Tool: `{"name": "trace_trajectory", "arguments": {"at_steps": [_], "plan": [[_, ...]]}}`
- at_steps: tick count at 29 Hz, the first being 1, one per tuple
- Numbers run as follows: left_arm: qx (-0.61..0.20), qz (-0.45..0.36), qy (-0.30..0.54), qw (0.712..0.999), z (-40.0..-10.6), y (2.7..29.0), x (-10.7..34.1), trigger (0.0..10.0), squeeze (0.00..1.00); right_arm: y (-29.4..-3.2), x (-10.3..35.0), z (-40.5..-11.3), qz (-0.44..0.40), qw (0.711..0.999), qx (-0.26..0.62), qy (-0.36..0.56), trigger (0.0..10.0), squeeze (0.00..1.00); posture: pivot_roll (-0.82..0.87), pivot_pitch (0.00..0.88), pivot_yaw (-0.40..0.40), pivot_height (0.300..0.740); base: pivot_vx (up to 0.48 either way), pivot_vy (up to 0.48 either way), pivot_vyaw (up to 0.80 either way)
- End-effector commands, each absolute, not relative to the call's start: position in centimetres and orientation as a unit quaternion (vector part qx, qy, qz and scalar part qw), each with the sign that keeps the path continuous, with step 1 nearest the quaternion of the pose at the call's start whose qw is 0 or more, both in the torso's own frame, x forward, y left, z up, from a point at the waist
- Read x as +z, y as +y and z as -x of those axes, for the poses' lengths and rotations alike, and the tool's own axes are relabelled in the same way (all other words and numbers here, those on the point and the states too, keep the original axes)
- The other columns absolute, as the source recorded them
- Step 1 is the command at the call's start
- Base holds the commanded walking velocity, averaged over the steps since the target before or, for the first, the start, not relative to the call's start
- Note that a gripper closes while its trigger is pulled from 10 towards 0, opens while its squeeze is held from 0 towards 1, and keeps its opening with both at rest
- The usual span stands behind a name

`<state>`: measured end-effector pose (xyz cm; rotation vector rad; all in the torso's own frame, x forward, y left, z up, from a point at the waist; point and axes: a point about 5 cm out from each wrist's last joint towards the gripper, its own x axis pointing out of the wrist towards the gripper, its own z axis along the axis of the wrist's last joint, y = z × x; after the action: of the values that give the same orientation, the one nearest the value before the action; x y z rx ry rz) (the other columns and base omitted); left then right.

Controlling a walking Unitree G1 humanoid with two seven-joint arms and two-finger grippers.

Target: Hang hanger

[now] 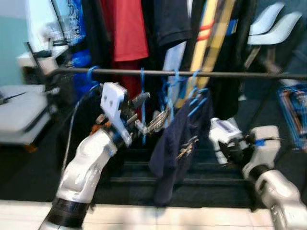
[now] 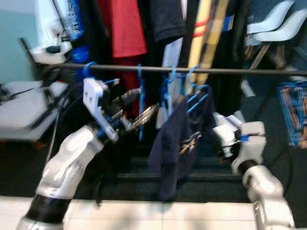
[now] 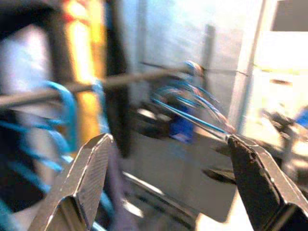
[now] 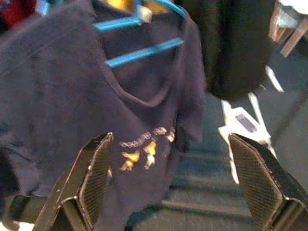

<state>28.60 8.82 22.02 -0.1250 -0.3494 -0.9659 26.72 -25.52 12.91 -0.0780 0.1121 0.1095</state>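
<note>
A dark rail point(image 1: 230, 74) runs across the view at chest height. Several blue hangers hook over it. One blue hanger point(image 1: 196, 103) carries a navy shirt point(image 1: 180, 143) with a small gold print point(image 4: 144, 151). An empty thin blue hanger point(image 1: 142, 108) dangles from the rail just left of it. My left gripper point(image 1: 151, 111) is raised beside this empty hanger, open, its fingers point(image 3: 91, 168) apart with nothing between them. My right gripper point(image 1: 218, 146) is lower, right of the navy shirt and facing it, open and holding nothing point(image 4: 169, 137).
Red point(image 1: 128, 28), dark and yellow-striped point(image 1: 211, 33) clothes hang behind the rail. White chairs point(image 1: 276, 24) stand at the back right, a white surface point(image 1: 19, 112) at the left. A bundle of blue hangers hangs at the right. Dark bars point(image 1: 139, 172) lie below.
</note>
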Motion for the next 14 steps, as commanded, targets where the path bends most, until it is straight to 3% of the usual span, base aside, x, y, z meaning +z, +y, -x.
{"name": "trace_trajectory", "arguments": {"at_steps": [1,9,13,14], "plan": [[-0.495,0.065,-0.167,0.850,-27.9,8.2,22.4,10.0,0.00,-25.7,12.7,-26.7,0.036,0.996,0.053,0.064,10.0,0.00,-0.13,0.000,0.037,0.740,0.000,0.000,-0.77],[-0.507,0.056,-0.153,0.847,-27.5,7.9,22.3,10.0,0.00,-25.7,12.7,-26.8,0.038,0.996,0.051,0.066,10.0,0.00,-0.13,0.000,0.034,0.740,0.000,0.000,-0.77],[-0.459,0.049,-0.145,0.875,-28.5,7.7,22.1,10.0,0.00,-25.5,12.6,-26.8,0.038,0.995,0.053,0.069,10.0,0.00,-0.12,0.000,0.035,0.740,0.000,0.000,-0.77],[-0.415,0.035,-0.132,0.900,-29.3,7.7,21.7,10.0,0.00,-25.4,12.6,-26.8,0.038,0.995,0.055,0.071,10.0,0.00,-0.13,0.000,0.036,0.740,0.000,0.000,-0.77]]}}
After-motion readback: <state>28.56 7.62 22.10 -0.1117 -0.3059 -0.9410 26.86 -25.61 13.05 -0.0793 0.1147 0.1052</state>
